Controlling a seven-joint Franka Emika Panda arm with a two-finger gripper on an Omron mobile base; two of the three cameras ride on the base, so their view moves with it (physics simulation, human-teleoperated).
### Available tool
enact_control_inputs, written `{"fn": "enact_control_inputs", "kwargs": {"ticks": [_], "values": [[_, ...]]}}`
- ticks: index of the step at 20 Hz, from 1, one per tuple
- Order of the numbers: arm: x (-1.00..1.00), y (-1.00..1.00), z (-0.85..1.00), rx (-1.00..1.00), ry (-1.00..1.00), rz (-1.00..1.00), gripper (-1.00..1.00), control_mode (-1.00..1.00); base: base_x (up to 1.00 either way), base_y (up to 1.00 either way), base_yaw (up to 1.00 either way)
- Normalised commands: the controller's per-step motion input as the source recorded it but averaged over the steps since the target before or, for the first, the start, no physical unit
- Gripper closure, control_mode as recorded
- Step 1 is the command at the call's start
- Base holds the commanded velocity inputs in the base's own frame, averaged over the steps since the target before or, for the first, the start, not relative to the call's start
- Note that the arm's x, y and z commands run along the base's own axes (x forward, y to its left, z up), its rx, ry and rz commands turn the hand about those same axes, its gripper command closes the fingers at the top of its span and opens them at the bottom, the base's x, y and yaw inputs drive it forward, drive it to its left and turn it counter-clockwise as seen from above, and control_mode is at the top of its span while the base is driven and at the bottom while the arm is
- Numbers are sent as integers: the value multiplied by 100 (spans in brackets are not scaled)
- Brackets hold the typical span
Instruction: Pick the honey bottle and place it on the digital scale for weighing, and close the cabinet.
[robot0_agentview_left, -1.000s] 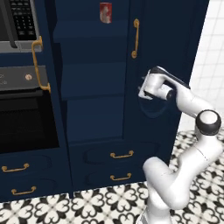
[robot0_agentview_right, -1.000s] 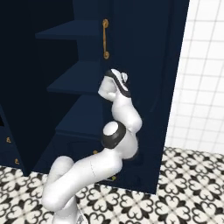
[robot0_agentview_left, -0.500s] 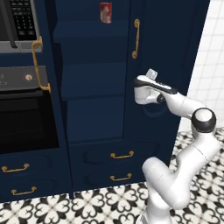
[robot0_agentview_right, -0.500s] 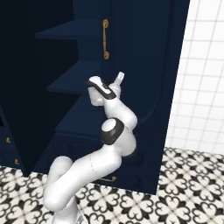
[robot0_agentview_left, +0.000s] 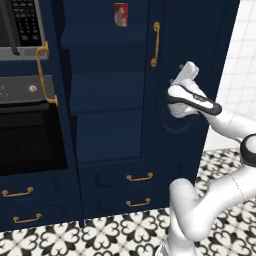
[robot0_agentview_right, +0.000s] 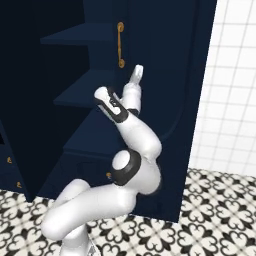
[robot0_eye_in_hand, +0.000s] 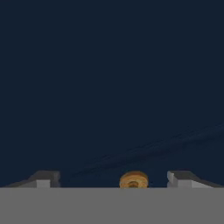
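Showing brass handle (robot0_eye_in_hand: 133, 180) end btwn spread pincer (robot0_eye_in_hand: 113, 178) tips, hand view.

A red-and-white box (robot0_agentview_left: 120, 13) is seen at the top centre of the left base view. At the upper left, a keypad panel (robot0_agentview_left: 26, 20) is shown, with a black oven (robot0_agentview_left: 30, 135) below it at the left edge. Brass-handled drawers (robot0_agentview_left: 139, 177) are placed at the lower centre. A black-and-white patterned floor (robot0_agentview_right: 210, 210) is spread along the bottom, and white wall tiles (robot0_agentview_right: 232, 75) are seen at the right.
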Motion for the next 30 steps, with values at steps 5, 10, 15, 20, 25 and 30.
{"fn": "enact_control_inputs", "kwargs": {"ticks": [5, 10, 15, 20, 25, 30], "values": [[-55, -25, 69, -84, -21, -8, -100, -100, 0, 0, 0], [-81, -18, 91, -52, 29, 0, -100, -100, 0, 0, 0], [-84, -6, 100, -27, 65, 0, -100, -100, 0, 0, 0], [-80, 37, 65, -29, 66, 1, -100, -100, 0, 0, 0], [-100, 100, -63, -38, -8, 7, -100, -100, 0, 0, 0], [-100, 100, -100, -43, -29, 10, -100, -100, 0, 0, 0]]}}
